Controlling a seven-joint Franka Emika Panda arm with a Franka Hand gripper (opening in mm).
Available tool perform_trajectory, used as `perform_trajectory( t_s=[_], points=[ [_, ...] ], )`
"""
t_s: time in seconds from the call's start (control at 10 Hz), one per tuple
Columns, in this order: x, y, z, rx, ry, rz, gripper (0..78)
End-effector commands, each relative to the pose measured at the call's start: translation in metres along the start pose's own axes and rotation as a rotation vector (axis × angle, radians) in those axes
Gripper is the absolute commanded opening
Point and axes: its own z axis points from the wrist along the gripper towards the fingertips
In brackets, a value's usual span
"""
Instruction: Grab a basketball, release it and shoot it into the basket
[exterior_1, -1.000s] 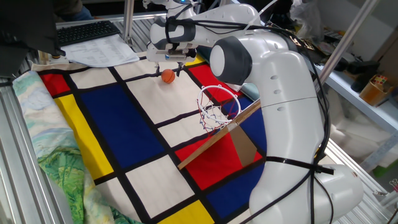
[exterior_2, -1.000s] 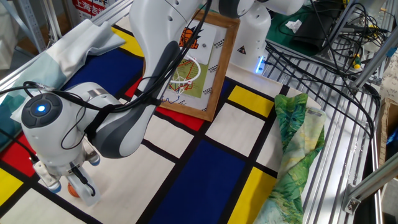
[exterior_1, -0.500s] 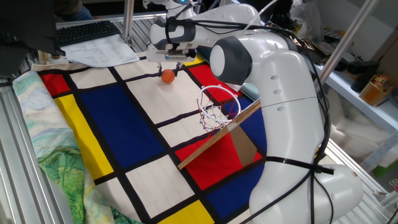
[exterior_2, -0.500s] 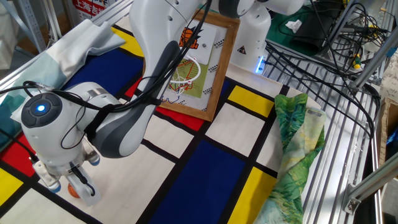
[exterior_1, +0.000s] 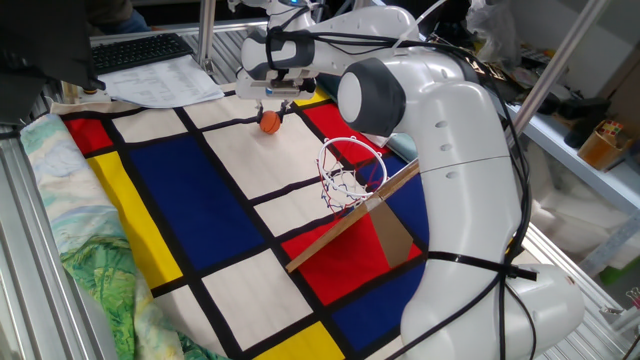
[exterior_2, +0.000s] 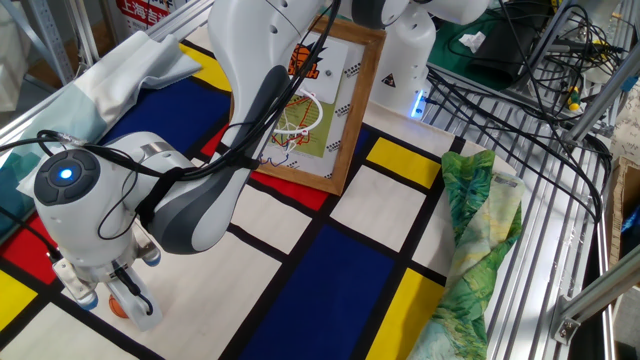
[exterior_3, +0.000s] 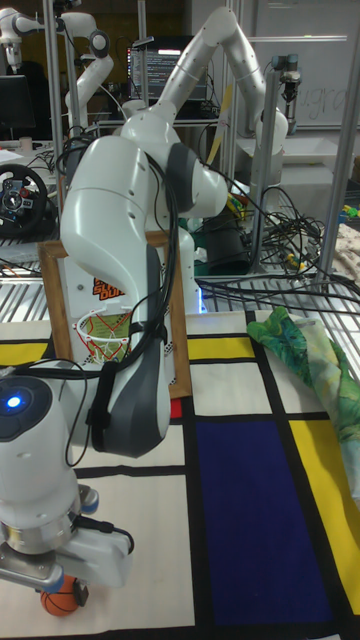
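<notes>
The small orange basketball sits low over a white patch of the chequered cloth at the far end of the table. My gripper points straight down over it and is open around it, one finger on each side. From the opposite side the basketball peeks out under the gripper's white body, partly hidden by a finger. The tall view shows the basketball just above the cloth. The basket has a white ring and a red-white-blue net. It hangs from a slanted brown board a short way nearer than the ball.
A keyboard and papers lie beyond the cloth's far edge. Green patterned fabric is bunched along the left side. The arm's big white body rises to the right of the basket. Cables trail beside the table.
The fingers are still open on either side of the basketball. The arm and the basket have kept their places.
</notes>
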Motion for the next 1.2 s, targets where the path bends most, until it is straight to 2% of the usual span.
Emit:
perform_trajectory(
  t_s=[0.1,0.2,0.7,1.1,1.2],
  points=[
    [-0.001,0.000,-0.002,0.004,-0.008,0.002,1.4],
    [0.004,0.011,-0.057,0.027,0.026,0.027,1.4],
    [0.008,0.006,-0.064,0.028,0.031,0.013,1.4],
    [0.030,0.004,-0.092,0.036,0.042,0.036,1.4],
    [0.032,0.005,-0.094,0.037,0.044,0.038,1.4]
  ],
)
